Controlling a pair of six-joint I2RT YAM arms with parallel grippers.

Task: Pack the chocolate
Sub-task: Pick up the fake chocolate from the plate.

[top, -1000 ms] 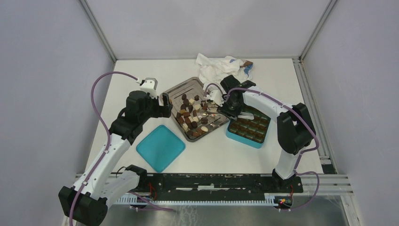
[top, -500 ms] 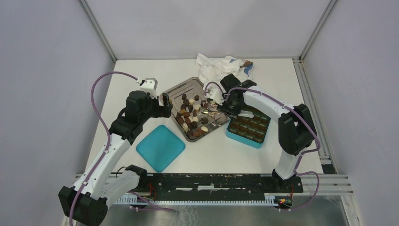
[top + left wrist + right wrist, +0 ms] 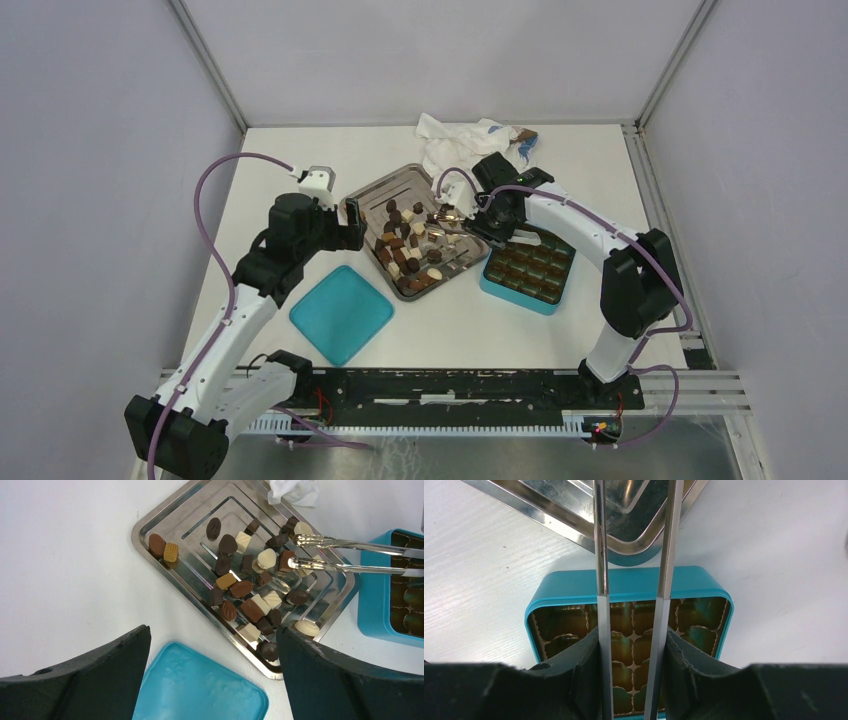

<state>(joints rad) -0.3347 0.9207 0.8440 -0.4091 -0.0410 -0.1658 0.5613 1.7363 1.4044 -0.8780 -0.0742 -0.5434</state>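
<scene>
- Silver tongs (image 3: 350, 555) are gripped by the right gripper (image 3: 632, 645), their tips held over the tray (image 3: 150, 525).
- Brown and white chocolate (image 3: 241, 588) is spread on the tray.
- The left gripper (image 3: 211, 636) is held wide open, just left of the tray.

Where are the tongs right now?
The tongs are clamped in the right gripper, right of centre in the top view, tips over the steel tray's right side among the chocolate, just left of the teal box.
</scene>
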